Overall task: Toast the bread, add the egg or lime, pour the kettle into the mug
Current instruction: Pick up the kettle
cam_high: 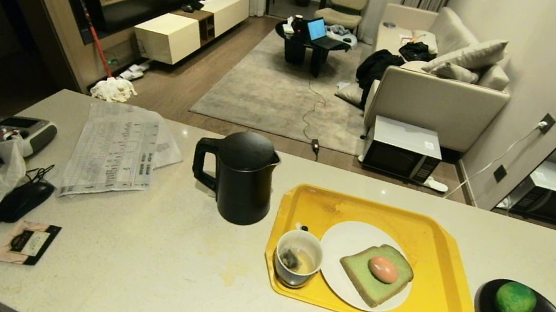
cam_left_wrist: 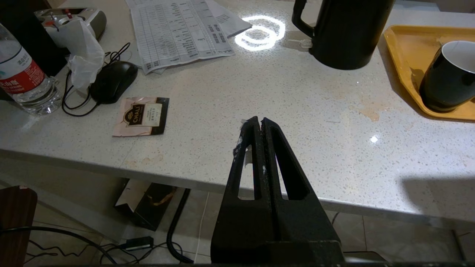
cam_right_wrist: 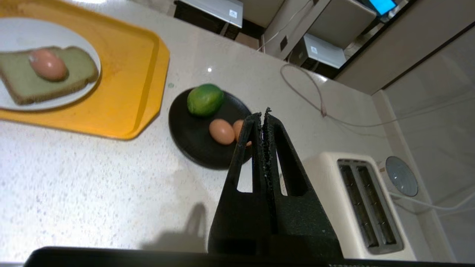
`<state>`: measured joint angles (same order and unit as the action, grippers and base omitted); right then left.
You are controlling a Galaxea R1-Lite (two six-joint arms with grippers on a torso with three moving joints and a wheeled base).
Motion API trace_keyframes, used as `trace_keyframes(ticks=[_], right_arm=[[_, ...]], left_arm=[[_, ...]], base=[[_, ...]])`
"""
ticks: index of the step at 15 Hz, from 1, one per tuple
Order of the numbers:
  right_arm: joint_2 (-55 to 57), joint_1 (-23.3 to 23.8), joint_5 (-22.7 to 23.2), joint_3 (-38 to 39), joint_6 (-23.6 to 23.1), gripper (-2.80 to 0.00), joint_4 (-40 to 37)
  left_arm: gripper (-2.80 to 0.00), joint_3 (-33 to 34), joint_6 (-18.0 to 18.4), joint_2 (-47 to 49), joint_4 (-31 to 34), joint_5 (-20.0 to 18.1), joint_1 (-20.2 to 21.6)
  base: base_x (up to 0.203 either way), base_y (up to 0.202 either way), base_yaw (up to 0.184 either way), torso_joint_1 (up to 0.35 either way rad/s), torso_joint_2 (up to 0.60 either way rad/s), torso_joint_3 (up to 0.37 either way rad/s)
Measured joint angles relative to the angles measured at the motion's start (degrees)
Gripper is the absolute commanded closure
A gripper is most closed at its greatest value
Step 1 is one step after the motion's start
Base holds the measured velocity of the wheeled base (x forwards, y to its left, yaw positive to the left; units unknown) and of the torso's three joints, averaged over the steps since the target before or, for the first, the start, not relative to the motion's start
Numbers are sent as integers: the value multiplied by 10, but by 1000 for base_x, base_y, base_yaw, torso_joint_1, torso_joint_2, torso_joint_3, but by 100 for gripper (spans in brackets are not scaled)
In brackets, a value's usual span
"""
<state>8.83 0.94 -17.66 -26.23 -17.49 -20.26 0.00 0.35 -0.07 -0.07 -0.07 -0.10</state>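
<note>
I'm judging the task close to finished: the egg (cam_high: 383, 269) is lying on the bread (cam_high: 375, 274) on the white plate (cam_high: 348, 241) in the yellow tray (cam_high: 440, 260), the mug (cam_high: 298, 258) just beside it holding a teabag and liquid; the kettle (cam_high: 240, 177) is standing left of the tray; my right gripper (cam_right_wrist: 263, 115) is hanging clenched and empty to the right of the black plate (cam_right_wrist: 193, 139) with the lime (cam_right_wrist: 205, 99), near the toaster; my left gripper (cam_left_wrist: 258, 121) is sitting pinched shut, empty, over the counter edge
</note>
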Motion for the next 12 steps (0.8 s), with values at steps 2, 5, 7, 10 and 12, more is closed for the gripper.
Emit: trace_keyframes(ticks=[2, 5, 7, 10, 12], right_arm=[[-46, -3, 10, 55, 0, 0, -18], [-77, -5, 25, 150, 1, 0, 41], [-85, -5, 81, 183, -12, 0, 87], [-88, -5, 156, 219, -45, 0, 132], [-89, -5, 201, 236, -47, 0, 178]], left_arm=[[0, 0, 0, 0, 0, 0, 0], [0, 0, 0, 0, 0, 0, 0], [0, 0, 0, 0, 0, 0, 0], [0, 0, 0, 0, 0, 0, 0], [0, 0, 0, 0, 0, 0, 0]], base=[[0, 0, 0, 0, 0, 0], [0, 0, 0, 0, 0, 0], [0, 0, 0, 0, 0, 0], [0, 0, 0, 0, 0, 0], [0, 0, 0, 0, 0, 0]])
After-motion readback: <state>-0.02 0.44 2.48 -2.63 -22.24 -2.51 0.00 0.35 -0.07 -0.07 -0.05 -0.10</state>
